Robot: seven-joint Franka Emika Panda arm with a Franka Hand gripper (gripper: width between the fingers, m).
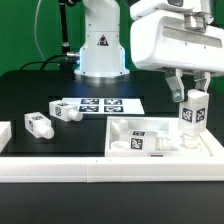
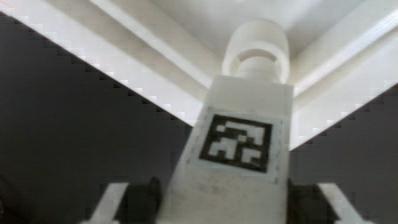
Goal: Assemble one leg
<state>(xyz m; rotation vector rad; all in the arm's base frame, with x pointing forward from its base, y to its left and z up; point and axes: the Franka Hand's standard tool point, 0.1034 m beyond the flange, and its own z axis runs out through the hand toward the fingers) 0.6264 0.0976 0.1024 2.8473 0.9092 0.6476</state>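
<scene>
My gripper (image 1: 192, 93) is shut on a leg (image 1: 192, 113), a small white square post with a black-and-white tag on its side. It holds the leg upright over the corner of the large white panel (image 1: 160, 158) at the exterior view's right. In the wrist view the leg (image 2: 240, 120) runs from between my fingers (image 2: 118, 200) down into the panel's corner, where the raised rims (image 2: 143, 45) meet. My gripper (image 2: 222, 208) has its dark pads against both sides of the leg. Whether the leg's far end touches the panel I cannot tell.
Two more white legs (image 1: 40, 124) (image 1: 68, 113) lie on the black table at the exterior view's left, and a white part (image 1: 4, 132) shows at the edge. The marker board (image 1: 98, 104) lies behind the panel. A tagged white block (image 1: 137, 143) sits in the panel. The robot base (image 1: 100, 45) stands behind.
</scene>
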